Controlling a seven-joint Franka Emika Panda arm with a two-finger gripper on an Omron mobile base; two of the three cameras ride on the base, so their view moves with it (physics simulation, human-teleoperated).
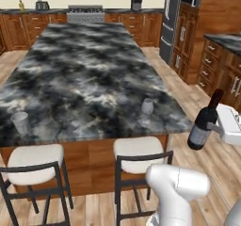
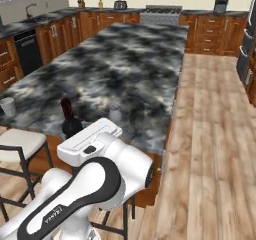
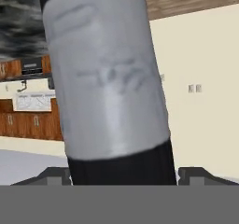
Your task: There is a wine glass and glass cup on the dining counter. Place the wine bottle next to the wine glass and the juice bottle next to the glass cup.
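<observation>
The dark wine bottle [image 1: 205,121] with its grey label [image 3: 107,92] hangs slightly tilted in the air, just off the front right corner of the dining counter [image 1: 84,65]. My gripper [image 1: 212,126] is shut on its upper body from the right. In the right base view the bottle's red top [image 2: 66,106] rises behind my hand. The small wine glass [image 1: 147,106] [image 2: 115,115] stands near the counter's front right corner, left of the bottle. At the front left edge stands the glass cup [image 1: 20,122] [image 2: 7,105]. The small yellow juice bottle [image 1: 21,5] [image 2: 100,4] is on the far wall counter.
Two white-seated stools [image 1: 139,149] [image 1: 35,159] stand against the counter's near side. A range [image 1: 85,13] and a coffee machine [image 1: 136,2] line the back wall. A fridge [image 1: 170,22] and wooden cabinets [image 1: 216,65] stand to the right, across an aisle of wood floor.
</observation>
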